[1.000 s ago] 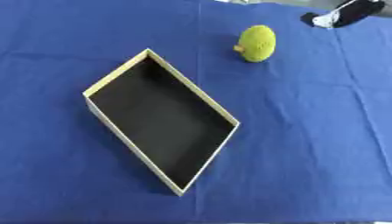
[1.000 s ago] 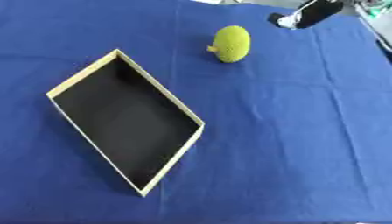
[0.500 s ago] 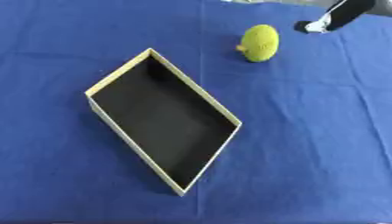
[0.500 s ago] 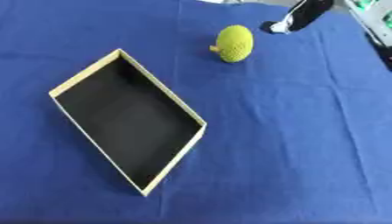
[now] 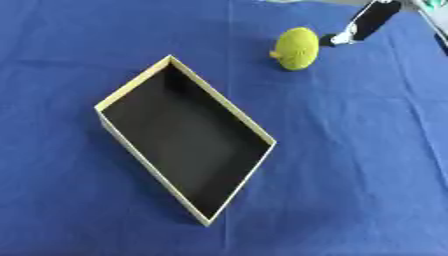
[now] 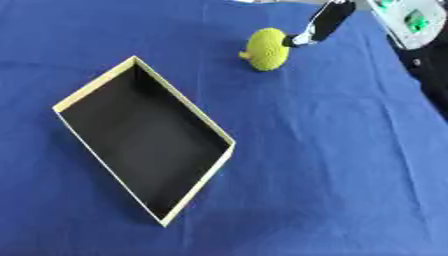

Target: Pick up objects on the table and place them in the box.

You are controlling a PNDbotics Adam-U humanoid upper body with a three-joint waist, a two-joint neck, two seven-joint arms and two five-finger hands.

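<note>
Since a second ago, the robot's right hand (image 5: pixel 363 26) has moved from the far upper right corner inward and down toward the yellow-green object (image 5: pixel 296 48), and its fingertip now sits right against the object's right side. The object and the box have kept their places on the cloth.

The yellow-green object is a rounded, egg-shaped thing with a knitted-looking surface. It lies on the blue tablecloth (image 5: pixel 367 150) at about one o'clock in the view, near the far edge. The right hand reaches in from the upper right, at about two o'clock from the object. Only a dark, slim finger with a pale stretch behind its dark tip shows, stretched out straight toward the object; it appears to touch or nearly touch it, and the contact cannot be confirmed. Nothing is grasped, and the fingers are not curled round the object.

The box (image 5: pixel 136 87) is a shallow open tray with tan walls and a black inside, turned like a diamond. It lies at about eight o'clock from the object, well apart from it, with nothing inside.

The left hand does not show in either view.
</note>
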